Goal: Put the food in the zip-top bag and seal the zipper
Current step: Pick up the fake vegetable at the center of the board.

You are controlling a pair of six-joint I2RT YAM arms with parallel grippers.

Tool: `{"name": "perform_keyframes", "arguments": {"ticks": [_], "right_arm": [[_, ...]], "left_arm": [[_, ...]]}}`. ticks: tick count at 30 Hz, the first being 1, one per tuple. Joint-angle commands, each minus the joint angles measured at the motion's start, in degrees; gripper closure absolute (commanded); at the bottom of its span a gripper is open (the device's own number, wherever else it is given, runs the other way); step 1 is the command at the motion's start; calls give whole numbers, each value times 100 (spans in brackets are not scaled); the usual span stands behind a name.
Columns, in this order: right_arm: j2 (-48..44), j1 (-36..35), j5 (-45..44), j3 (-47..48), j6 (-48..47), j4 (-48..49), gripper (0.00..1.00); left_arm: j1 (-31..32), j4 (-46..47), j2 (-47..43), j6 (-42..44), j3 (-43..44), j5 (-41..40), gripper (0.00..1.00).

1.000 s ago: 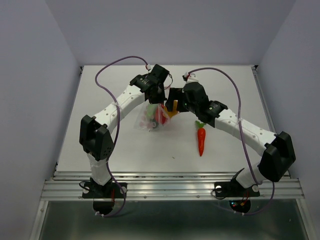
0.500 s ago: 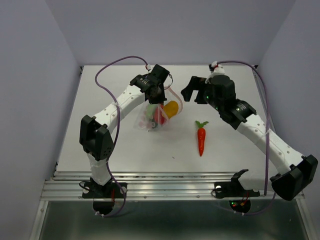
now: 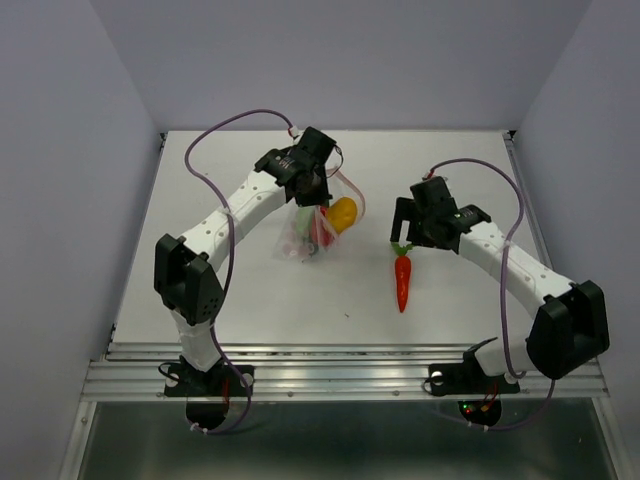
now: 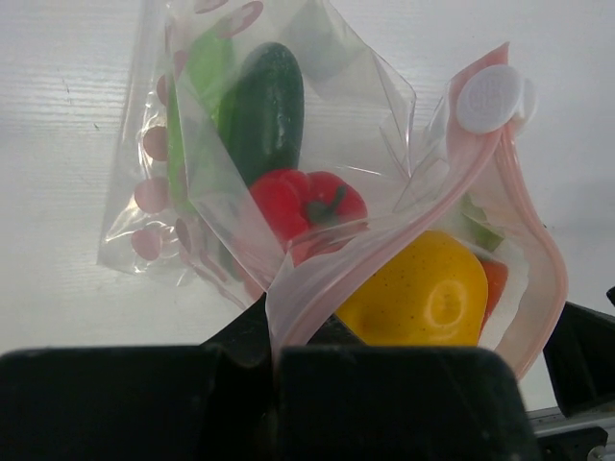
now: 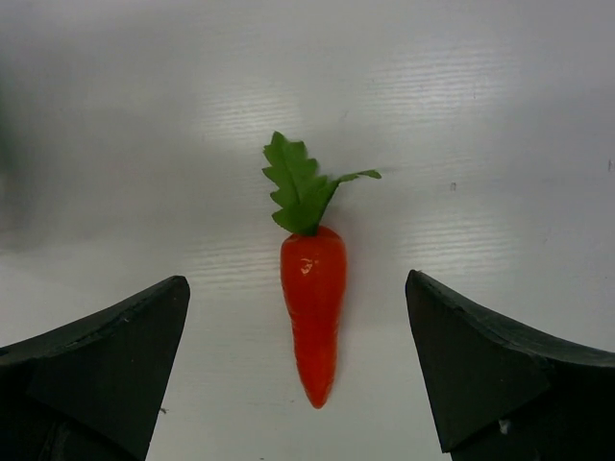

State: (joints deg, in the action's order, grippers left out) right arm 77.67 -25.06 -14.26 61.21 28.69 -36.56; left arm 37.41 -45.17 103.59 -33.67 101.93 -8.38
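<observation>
left wrist view: left gripper (image 4: 274, 357) is clamped on the bag's (image 4: 336, 96) pink zipper (image 4: 550, 279), holding the mouth agape; cucumber (image 4: 264, 110), red pepper (image 4: 307, 202) and yellow piece (image 4: 423, 293) sit inside. right gripper (image 3: 408, 224), jaws wide apart, hangs over the carrot (image 5: 312, 307) lying on the table (image 5: 500, 115), right of the bag.
</observation>
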Motion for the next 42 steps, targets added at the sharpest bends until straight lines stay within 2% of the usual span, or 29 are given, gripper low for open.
{"name": "perform_keyframes", "arguments": {"ticks": [1,7,18,22,28,35,42], "right_arm": [[256,54,90,49,-91,-89,5],[784,106,476,-83,-91,130,14],[1163,159,652,-469,-4,412,18],[1251,159,723,-549,23,570,26],[1426,211,767,-531,93,702,31],[1295,212,653,-567,111,878,54],[787,212,486,-408,-143,1045,61]], "left_arm": [[12,184,-427,71,-50,-58,100],[21,219,-410,71,-86,-41,100],[12,201,-419,36,-103,-49,100],[12,192,-392,27,-94,-41,100],[21,184,-384,18,-68,-41,100],[12,157,-383,18,-86,-49,100],[12,149,-375,36,-33,12,100]]}}
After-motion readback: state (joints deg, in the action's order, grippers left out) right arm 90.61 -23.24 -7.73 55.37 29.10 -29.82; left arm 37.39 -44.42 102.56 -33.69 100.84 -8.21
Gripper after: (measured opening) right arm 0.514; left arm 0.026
